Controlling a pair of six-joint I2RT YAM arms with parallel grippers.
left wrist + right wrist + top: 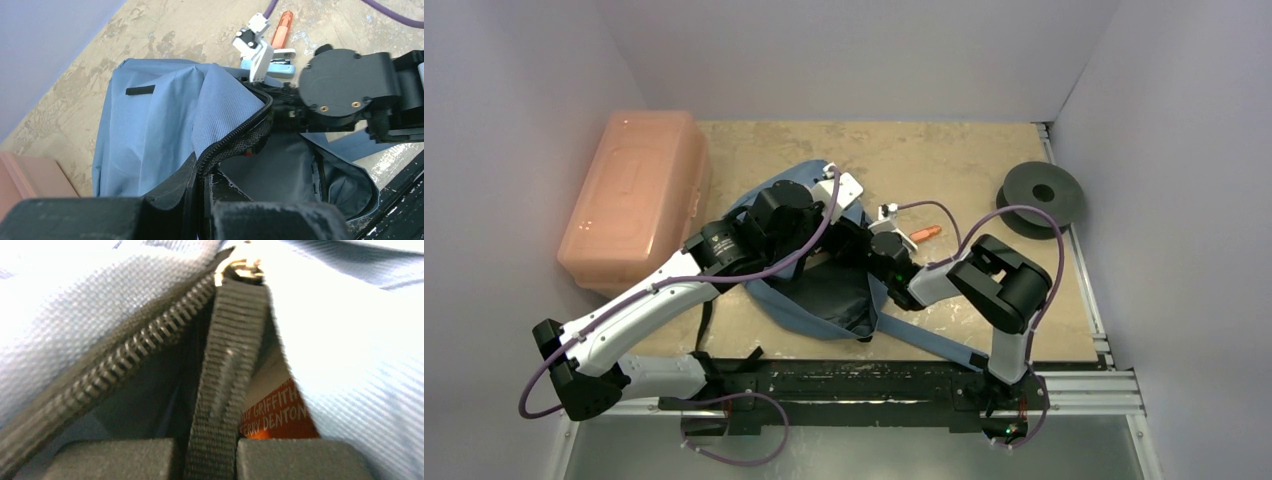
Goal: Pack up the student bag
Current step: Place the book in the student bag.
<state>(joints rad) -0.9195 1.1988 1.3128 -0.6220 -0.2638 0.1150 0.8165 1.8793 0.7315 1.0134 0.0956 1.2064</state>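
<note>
Left gripper (200,192) — jaws clenched on the black zipper edge (236,134) of the student bag (150,130). Right gripper (210,457) — jaws pinching the ribbed black pull tab (225,375) under the slider. The bag lies mid-table, mouth open, beside the salmon box (634,195), with an orange pen (929,233) nearby.

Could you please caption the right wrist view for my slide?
Right end effector pinching the black zipper pull strap of the student bag, orange printed item seen through the opening.

Salmon-pink box (634,195) far left, black spool (1042,195) far right, orange pen (927,233) between
</note>
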